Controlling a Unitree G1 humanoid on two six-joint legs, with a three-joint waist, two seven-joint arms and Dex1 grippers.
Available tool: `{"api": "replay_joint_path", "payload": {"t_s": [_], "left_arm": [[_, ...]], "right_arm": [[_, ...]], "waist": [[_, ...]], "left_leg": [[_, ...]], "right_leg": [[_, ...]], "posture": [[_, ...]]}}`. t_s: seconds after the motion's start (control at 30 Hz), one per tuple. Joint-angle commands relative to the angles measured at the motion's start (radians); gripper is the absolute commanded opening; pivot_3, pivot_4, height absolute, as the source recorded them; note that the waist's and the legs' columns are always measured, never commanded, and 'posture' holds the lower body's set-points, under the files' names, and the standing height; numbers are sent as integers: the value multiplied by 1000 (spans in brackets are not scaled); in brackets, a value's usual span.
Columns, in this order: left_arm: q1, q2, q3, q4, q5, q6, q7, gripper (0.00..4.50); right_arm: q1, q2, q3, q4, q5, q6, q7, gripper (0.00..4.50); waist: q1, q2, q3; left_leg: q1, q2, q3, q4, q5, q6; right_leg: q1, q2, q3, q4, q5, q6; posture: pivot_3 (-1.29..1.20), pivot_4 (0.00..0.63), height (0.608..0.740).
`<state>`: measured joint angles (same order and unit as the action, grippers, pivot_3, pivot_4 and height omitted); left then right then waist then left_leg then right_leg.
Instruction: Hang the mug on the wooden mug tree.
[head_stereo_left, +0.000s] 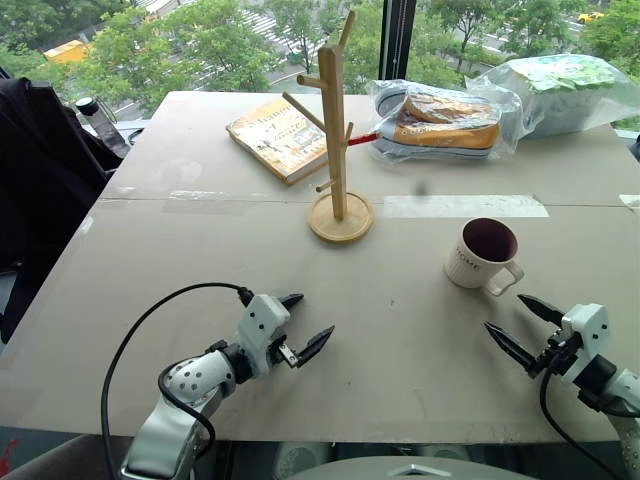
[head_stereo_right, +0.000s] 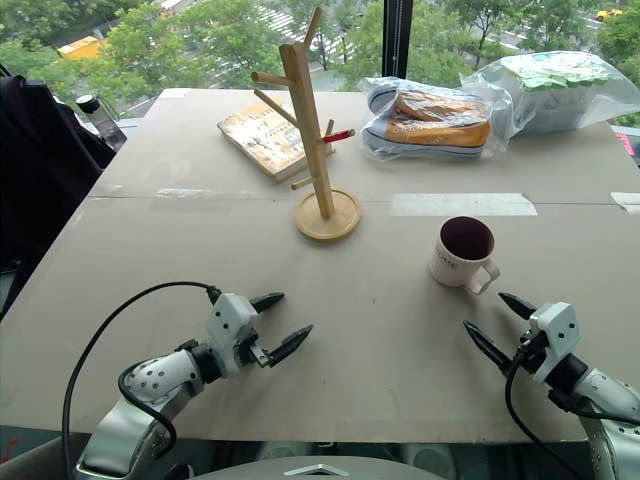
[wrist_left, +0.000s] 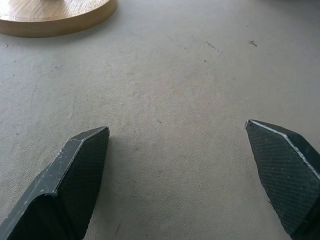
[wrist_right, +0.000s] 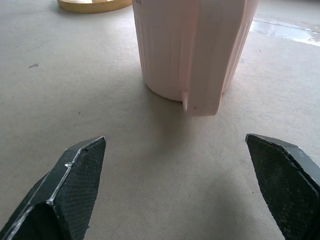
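1. Containers. The mug (head_stereo_left: 483, 254) stands upright on the tabletop (head_stereo_left: 180, 290), toward its right edge, mouth up; the dark maroon interior holds nothing visible. Its loop handle faces the near right corner. Near the far edge lie two clear plastic bags: one (head_stereo_left: 440, 120) encloses a tan and blue shoe, the other (head_stereo_left: 560, 90), at the far right corner, encloses a pale green and white item that cannot be identified.

2. Other items, left to right. A dark garment (head_stereo_left: 40, 180) hangs beside the left edge, with a bottle (head_stereo_left: 98, 122) just behind it. A book (head_stereo_left: 280, 136) lies flat near the far edge. The wooden mug tree (head_stereo_left: 336, 140) stands upright near the tabletop centre on its round disc base; all visible pegs are bare. The mug is well apart from it, to its right and nearer the robot.

3. Hidden or unclear. The lettering on the mug side is small but reads "HOME". The right wrist view cuts off the mug top and shows the handle edge-on. The left wrist view shows only an arc of the mug tree base. A red object between the tree post and the shoe bag cannot be identified.

4. Arm pose. The left gripper (head_stereo_left: 305, 330) hovers over the near edge, left of centre, pointing toward the tabletop centre, fingers spread and holding nothing. The right gripper (head_stereo_left: 512, 325) hovers over the near right corner, just short of the mug and apart from it, pointing at it, fingers spread wide and holding nothing.
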<state>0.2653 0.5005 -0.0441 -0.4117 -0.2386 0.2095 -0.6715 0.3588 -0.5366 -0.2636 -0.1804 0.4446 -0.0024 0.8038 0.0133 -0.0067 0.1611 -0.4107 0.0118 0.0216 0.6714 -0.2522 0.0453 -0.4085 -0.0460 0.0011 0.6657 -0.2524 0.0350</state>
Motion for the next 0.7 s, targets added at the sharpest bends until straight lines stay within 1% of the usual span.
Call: {"api": "replay_joint_path", "payload": {"t_s": [0.03,0.13,0.5,0.7], "left_arm": [[5,7,29,-32,-25,-27,-11,4500],[-4,8,40,-43,-62,-23,-36,4500],[-42,15,37,-29,-69,-17,-54,4500],[-105,18,20,-38,-63,-4,-57,4500]], "right_arm": [[10,2,-32,-41,12,-13,-2,4424],[21,3,-30,-46,10,-16,-4,4424],[45,29,-17,-78,-1,-24,-32,4424],[43,88,6,-143,-33,-9,-122,4424]], "waist": [[0,0,0],[0,0,0],[0,0,0],[0,0,0]], "left_leg": [[0,0,0,0,0,0],[0,0,0,0,0,0],[0,0,0,0,0,0],[0,0,0,0,0,0]], "right_leg": [[0,0,0,0,0,0],[0,0,0,0,0,0],[0,0,0,0,0,0],[0,0,0,0,0,0]], "posture": [[0,150,740],[0,150,740],[0,150,740],[0,150,740]]}}
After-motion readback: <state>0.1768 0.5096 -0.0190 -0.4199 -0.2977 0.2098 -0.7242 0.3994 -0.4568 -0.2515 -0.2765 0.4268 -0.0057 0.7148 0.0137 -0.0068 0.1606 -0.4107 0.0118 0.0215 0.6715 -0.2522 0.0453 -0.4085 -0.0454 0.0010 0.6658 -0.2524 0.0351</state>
